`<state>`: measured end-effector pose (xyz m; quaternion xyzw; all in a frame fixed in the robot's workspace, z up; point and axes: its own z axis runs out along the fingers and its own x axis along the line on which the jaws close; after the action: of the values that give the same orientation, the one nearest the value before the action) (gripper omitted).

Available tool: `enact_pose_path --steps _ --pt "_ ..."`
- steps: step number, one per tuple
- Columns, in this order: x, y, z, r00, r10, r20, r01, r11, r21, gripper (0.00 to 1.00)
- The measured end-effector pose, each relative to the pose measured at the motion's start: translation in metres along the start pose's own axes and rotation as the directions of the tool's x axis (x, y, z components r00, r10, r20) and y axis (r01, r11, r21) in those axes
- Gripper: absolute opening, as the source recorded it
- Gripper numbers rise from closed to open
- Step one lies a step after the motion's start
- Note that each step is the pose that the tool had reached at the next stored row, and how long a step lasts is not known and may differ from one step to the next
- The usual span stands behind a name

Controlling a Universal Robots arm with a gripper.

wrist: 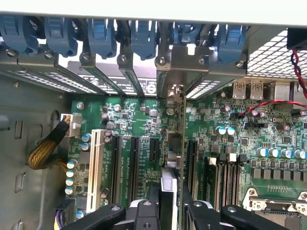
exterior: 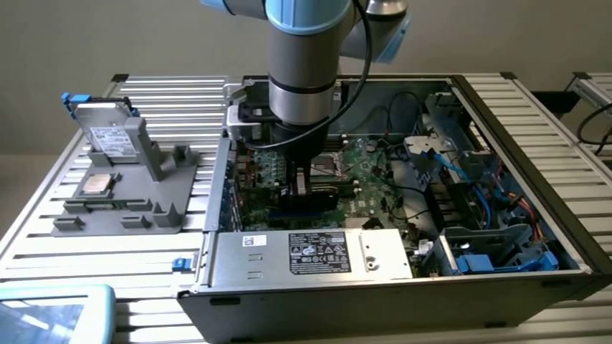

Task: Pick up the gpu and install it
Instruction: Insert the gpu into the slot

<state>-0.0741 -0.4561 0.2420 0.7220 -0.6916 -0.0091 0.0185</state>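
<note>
Gripper (wrist: 169, 211): clamped on gpu (wrist: 173, 143), held edge-on over the motherboard (wrist: 240, 143) slots.
Gpu place: inside open computer case (exterior: 535, 143), bracket toward 12 o'clock in the wrist view.
Risk: misaligned edge could jam beside black slot (wrist: 154, 148); tilt could scrape capacitors.
Materials: thin green board, silver bracket, blue plastic retention clips (wrist: 144, 33).

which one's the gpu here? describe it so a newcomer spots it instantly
Find the open computer case, then the motherboard inside. The gpu stands on edge among the black expansion slots, gripped by the gripper. Neighbouring slots are empty; it alone rises to the rear brackets.
</note>
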Motion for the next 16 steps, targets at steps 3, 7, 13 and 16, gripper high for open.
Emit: enact_pose_path --steps 3,7,13,16 --pt "0.0003 0.0000 0.0000 1.0000 -0.001 0.0004 0.001 1.0000 0.0000 0.27" --pt "0.0003 0.0000 0.0000 1.0000 -0.001 0.0003 0.001 1.0000 0.0000 0.27" --pt "0.0005 0.0000 0.0000 1.0000 -0.001 0.0003 0.001 1.0000 -0.0001 0.27" --pt "0.0005 0.0000 0.0001 1.0000 -0.001 0.0003 0.001 1.0000 0.0000 0.27"
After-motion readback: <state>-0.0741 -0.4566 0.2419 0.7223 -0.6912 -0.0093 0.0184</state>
